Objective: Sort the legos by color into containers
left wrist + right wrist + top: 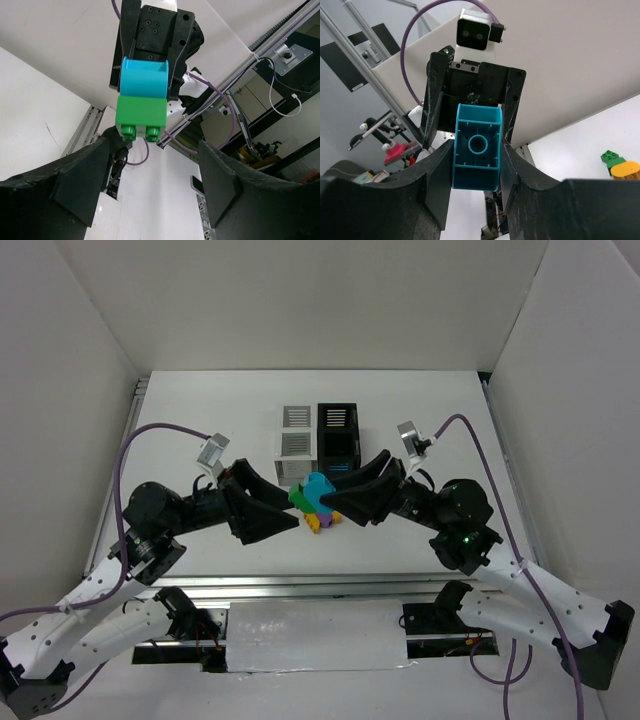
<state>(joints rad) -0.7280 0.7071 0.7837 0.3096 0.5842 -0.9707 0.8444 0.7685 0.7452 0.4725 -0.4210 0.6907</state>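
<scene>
Right gripper [477, 170] clamps cyan-green lego pair [142, 100]; left gripper [154, 145] agape opposite; containers [300, 445] behind.

The containers [318, 443] stand at the rear centre of the bench [200, 420]. Just before them, the left tool [152, 150] and right tool [476, 165] meet from either side at two stacked legos [310, 494]. Loose legos [322, 523] lie on the bench below.

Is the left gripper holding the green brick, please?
No, the left gripper is open, clear of the green brick joined to the cyan brick in the right gripper.
</scene>
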